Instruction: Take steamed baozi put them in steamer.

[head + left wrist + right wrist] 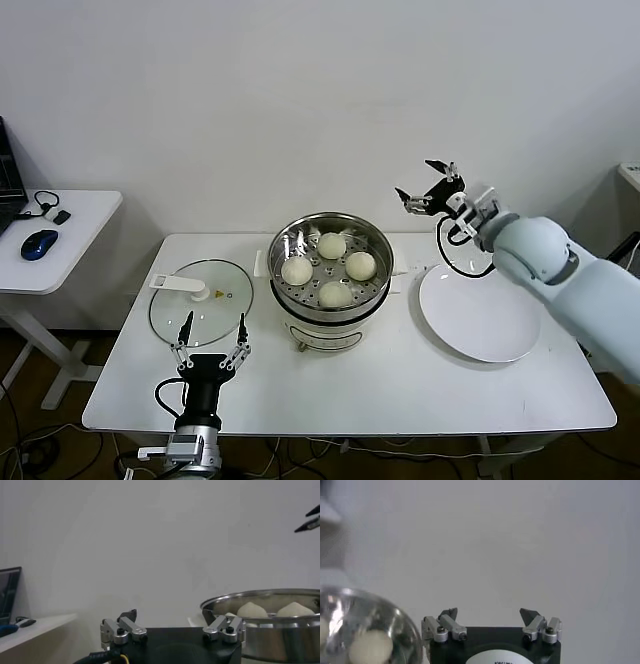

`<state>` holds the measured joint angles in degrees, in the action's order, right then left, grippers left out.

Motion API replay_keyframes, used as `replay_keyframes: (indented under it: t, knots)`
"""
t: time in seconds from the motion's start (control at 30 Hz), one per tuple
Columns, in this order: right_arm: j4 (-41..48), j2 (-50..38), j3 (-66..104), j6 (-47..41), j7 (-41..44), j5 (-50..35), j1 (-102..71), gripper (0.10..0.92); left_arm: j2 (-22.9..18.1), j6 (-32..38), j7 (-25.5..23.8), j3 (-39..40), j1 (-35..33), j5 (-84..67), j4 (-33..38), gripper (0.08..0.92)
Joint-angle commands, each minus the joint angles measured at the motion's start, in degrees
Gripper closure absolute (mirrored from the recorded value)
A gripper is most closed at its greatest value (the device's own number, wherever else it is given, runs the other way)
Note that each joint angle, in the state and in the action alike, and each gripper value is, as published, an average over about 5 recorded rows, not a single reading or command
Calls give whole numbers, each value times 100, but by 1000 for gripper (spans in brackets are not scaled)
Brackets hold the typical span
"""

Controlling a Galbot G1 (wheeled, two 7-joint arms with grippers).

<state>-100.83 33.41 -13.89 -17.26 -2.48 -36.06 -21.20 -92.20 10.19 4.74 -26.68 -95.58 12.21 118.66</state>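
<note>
1. On your far left, a side desk (70,215) is carrying a blue mouse (39,244); neither is part of this job.

2. The glass lid (200,300) is lying flat on the white table (350,390), just beside the steamer and off it.

3. Your left gripper (211,335) is waiting raised at the table's near edge, just in front of the lid, with its jaws spread and nothing between them. It looks parked; you need not move it.

4. The steamer (331,268) is standing mid-table, uncovered. All four steamed baozi (331,245) are sitting on its perforated tray, spaced apart in a rough diamond. The left wrist view is showing two of the baozi (252,609) rising above the rim.

5. Your right gripper (430,186) is hanging in the air behind and to the right of the steamer, above the table's back edge, jaws released and carrying nothing. In its own wrist view its fingers (529,616) are standing wide apart, with the steamer's rim and a bun (370,647) off to one side.

6. The white plate (480,312) is lying bare on the right, under that arm.

7. Judging from this, you are finishing the loading step: no bun is waiting outside the pot. The next move calls only for drawing the right arm clear of the pot without brushing its rim; no further pick appears needed.
</note>
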Motion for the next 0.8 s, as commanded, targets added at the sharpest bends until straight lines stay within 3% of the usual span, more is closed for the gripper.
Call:
replay_keyframes:
  t: [0.03,0.4,0.8]
  knots:
    - [-1654,1745,5699,1277,-900,1186,-5925,203,-280,41,-2,23,8,48,-38,177]
    - [-1781,4025,6085,2896,-348,2142,-7346,203,-280,159,14,22,-45,161,-54,177]
    - [-1773,4819,5348,3614,-184,2552,-7940,203,-280,205,21,44,-33,197,-38,177]
